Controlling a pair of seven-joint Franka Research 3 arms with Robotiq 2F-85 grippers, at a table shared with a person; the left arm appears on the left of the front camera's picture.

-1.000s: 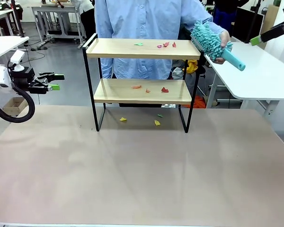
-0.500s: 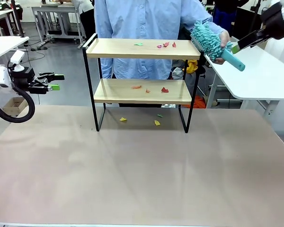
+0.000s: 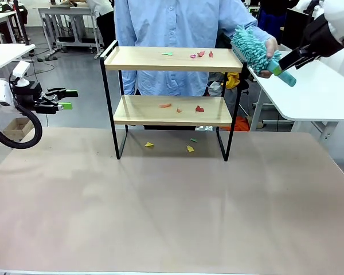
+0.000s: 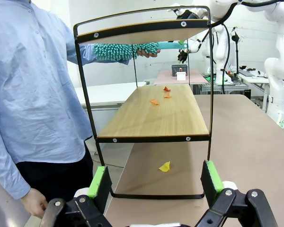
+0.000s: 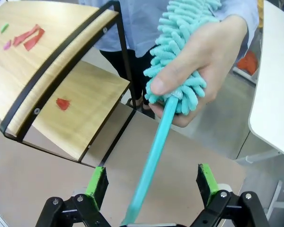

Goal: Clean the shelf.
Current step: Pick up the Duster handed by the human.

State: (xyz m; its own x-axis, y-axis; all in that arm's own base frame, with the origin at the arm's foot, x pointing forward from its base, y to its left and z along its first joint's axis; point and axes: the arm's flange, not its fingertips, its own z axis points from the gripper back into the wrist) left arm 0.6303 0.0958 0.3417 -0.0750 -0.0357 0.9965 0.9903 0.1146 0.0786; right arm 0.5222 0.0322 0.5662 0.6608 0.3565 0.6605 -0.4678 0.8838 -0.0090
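Right claw (image 5: 151,182), wide, straddles the teal duster's (image 5: 177,42) handle, held by a person's hand (image 5: 217,61) at the shelf's (image 3: 149,58) two o'clock. Left claw (image 4: 156,182) hangs wide at nine o'clock.

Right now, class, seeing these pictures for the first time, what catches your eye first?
A fluffy teal duster sits in a person's hand beside the top right corner of the shelf, its handle reaching between the fingers of the open right claw. Coloured scraps dot both wooden boards and the table beneath.
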